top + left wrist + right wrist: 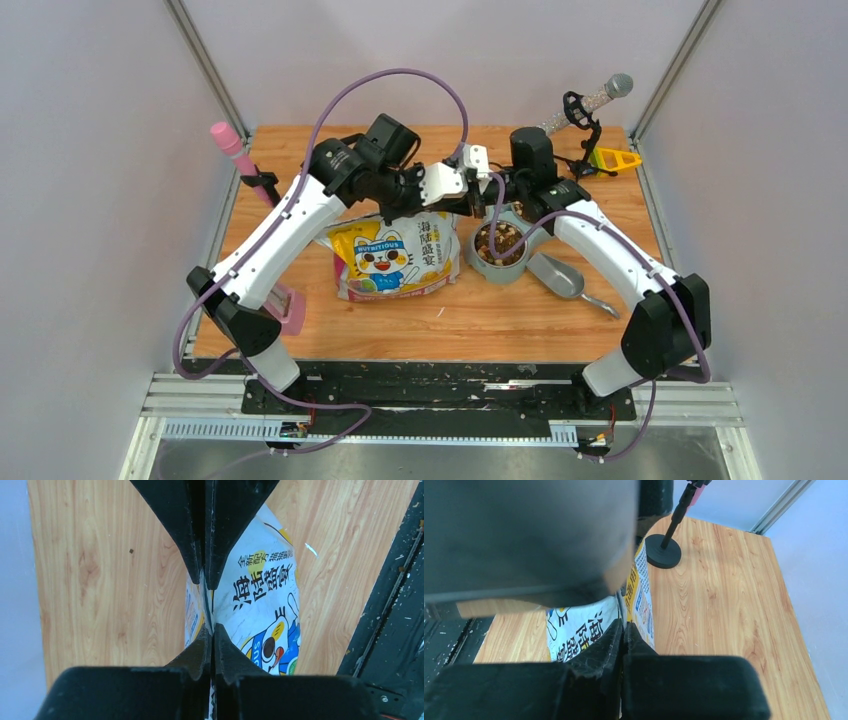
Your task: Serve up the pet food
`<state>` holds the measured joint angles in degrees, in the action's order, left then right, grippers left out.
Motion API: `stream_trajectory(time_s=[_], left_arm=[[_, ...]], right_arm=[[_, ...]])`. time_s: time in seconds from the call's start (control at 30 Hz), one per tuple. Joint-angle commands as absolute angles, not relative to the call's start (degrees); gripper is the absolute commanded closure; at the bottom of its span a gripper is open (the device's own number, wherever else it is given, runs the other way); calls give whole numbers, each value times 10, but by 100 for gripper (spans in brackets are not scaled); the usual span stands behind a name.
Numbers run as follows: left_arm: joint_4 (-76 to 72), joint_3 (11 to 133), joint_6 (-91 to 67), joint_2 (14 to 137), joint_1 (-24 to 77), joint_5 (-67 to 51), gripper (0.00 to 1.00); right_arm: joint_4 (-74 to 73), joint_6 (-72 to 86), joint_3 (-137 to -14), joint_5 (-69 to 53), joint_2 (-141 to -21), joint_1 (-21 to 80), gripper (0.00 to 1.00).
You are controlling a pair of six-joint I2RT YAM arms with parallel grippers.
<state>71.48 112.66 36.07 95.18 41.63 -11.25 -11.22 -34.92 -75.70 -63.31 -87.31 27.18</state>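
The pet food (pixel 501 241) is a heap of brown kibble in a grey bowl (pixel 476 264) right of the cartoon-cat bag (pixel 398 260). The bag stands on the wooden table with both grippers above it. My left gripper (pixel 455 195) (pixel 211 629) is shut on the bag's (pixel 260 595) top edge. Facing it, my right gripper (pixel 482 192) (pixel 623 628) is shut on the same edge of the bag (pixel 584 630), and its black fingers (pixel 200 540) show in the left wrist view. A grey scoop (pixel 556 274) lies right of the bowl.
A pink stand (pixel 232 145) with a round black base (pixel 663 551) is at the table's left edge, and a pink block (pixel 291 309) lies near the front left. A glittery wand on a black holder (pixel 588 103) and a yellow piece (pixel 613 158) are at the back right.
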Motion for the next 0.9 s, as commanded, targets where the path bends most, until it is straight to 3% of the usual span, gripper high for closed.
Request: stream_trajectory(time_s=[0.0, 0.03, 0.13, 0.23, 0.37, 0.43, 0.47, 0.5, 0.73, 0.77, 0.83, 0.87], left_arm=[[624, 1129, 381, 903, 429, -96, 92], [631, 1108, 392, 900, 429, -75, 87], [639, 1059, 415, 871, 428, -41, 61], [642, 1020, 425, 853, 427, -33, 55], [640, 1011, 431, 849, 419, -28, 58], [644, 1011, 436, 852, 412, -30, 77], [646, 1013, 436, 854, 408, -29, 96], [646, 1014, 433, 855, 405, -30, 99], [683, 1034, 442, 845, 390, -66, 99], [681, 1033, 440, 845, 390, -61, 76], [675, 1025, 441, 842, 389, -43, 47], [663, 1015, 442, 840, 387, -36, 43]], right_arm=[[-162, -447, -752, -602, -843, 279, 100], [-166, -449, -752, -595, -839, 277, 100], [-194, -459, -765, -592, -836, 268, 100], [-218, -465, -782, -604, -842, 268, 100], [-248, -460, -811, -618, -852, 269, 100], [-251, -460, -811, -615, -850, 269, 100], [-251, -460, -810, -613, -847, 269, 100], [-252, -460, -810, -612, -846, 269, 100], [-262, -465, -809, -597, -834, 269, 100], [-263, -465, -809, -598, -833, 269, 100], [-269, -465, -810, -602, -831, 269, 100], [-272, -465, -812, -602, -830, 269, 100]])
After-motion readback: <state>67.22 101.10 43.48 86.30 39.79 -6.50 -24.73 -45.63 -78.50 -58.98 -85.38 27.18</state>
